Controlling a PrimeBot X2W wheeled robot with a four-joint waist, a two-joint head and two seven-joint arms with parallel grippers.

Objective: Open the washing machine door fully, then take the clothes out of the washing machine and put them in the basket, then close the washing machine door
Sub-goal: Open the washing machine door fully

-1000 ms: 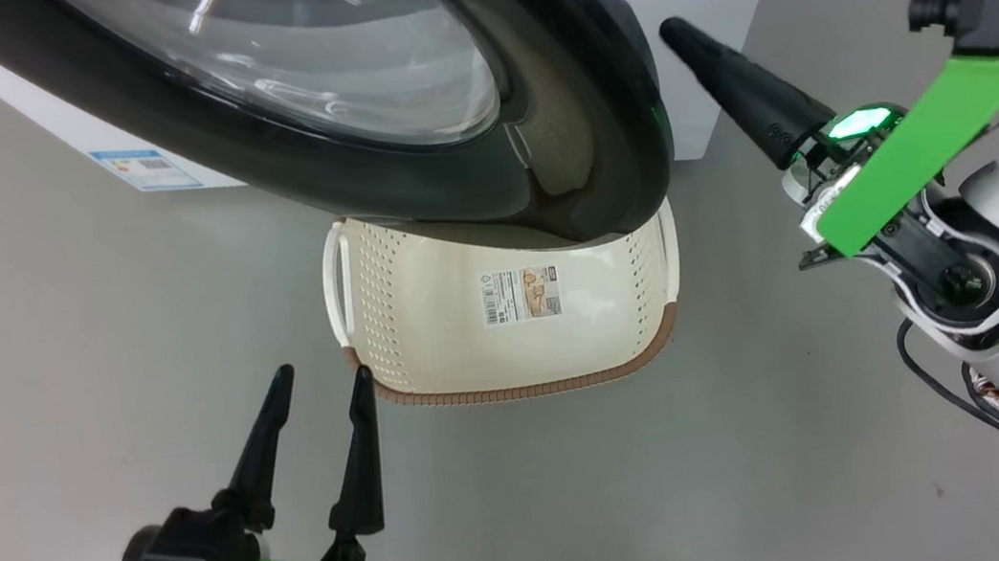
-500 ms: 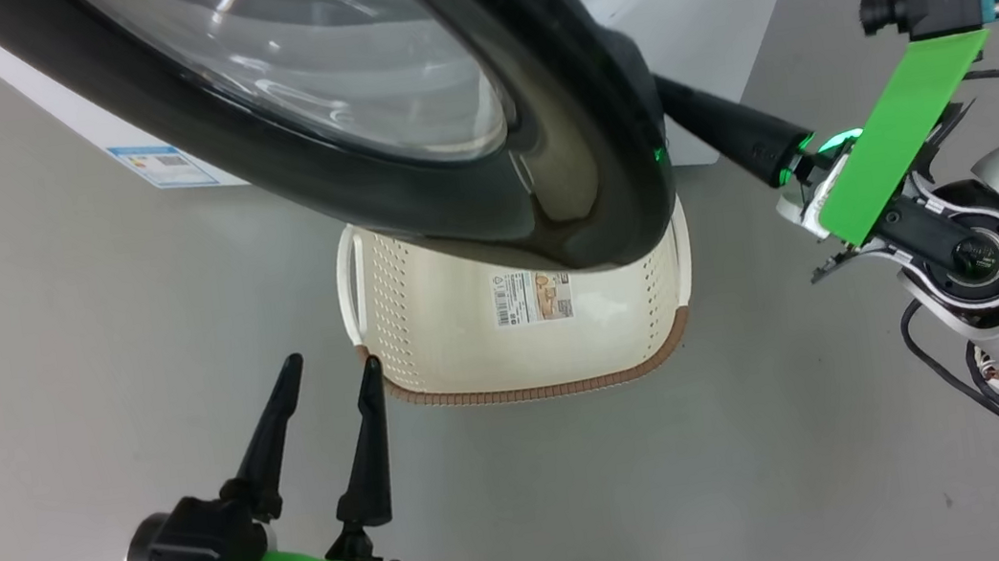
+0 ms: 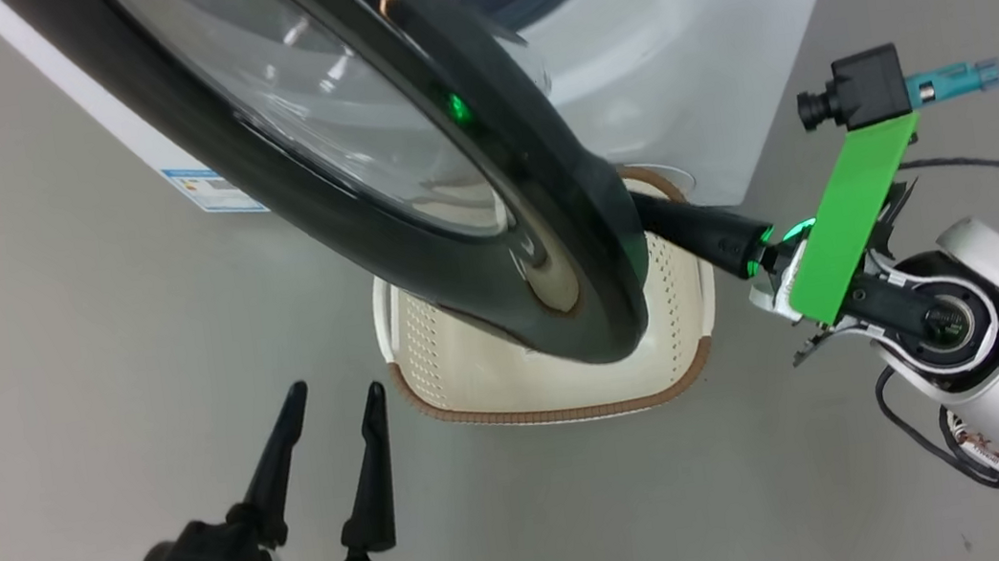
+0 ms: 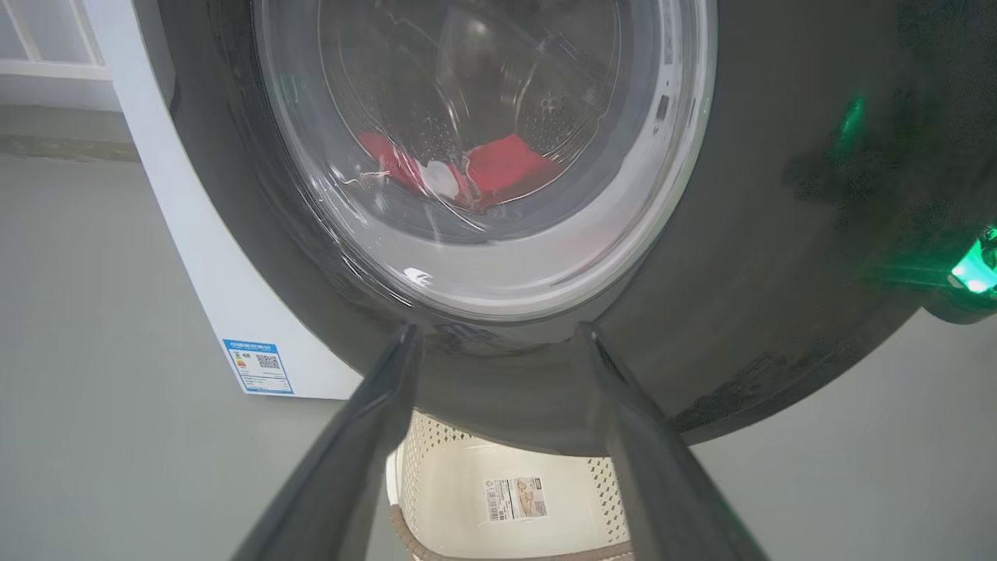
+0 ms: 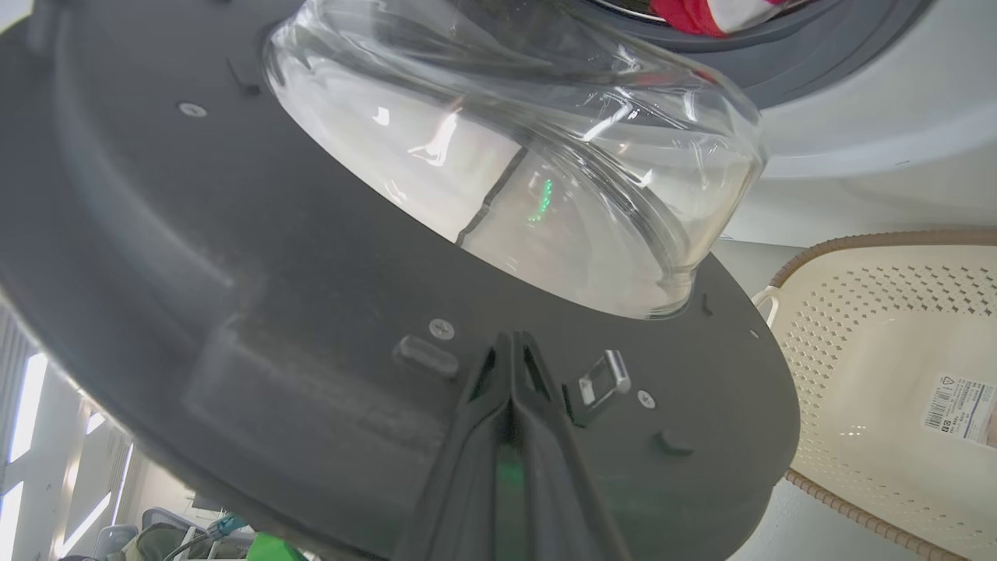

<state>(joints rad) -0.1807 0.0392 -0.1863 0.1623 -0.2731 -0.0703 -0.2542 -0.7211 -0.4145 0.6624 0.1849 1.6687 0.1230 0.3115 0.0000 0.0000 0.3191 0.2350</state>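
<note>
Washing machine door (image 3: 367,153) partly open, glossy black rim hanging over cream basket (image 3: 565,412) on the floor. Red clothes (image 4: 498,167) lie inside white washing machine (image 3: 680,35).

The washing machine door (image 5: 234,234) shows its dark inner face, dotted with screws, and its clear glass bowl (image 5: 530,171) bulges out from the middle. The right gripper (image 5: 512,343) has its jaws pressed together, with the tips on the door's panel just below the bowl, beside a small metal latch (image 5: 604,375). Behind the door's upper edge is the washing machine (image 5: 857,156), with the red clothes (image 5: 693,12) in its grey-ringed opening. To the right of the door, below its edge, lies the cream basket (image 5: 857,351), a paper label (image 5: 960,401) on its bottom.
</note>
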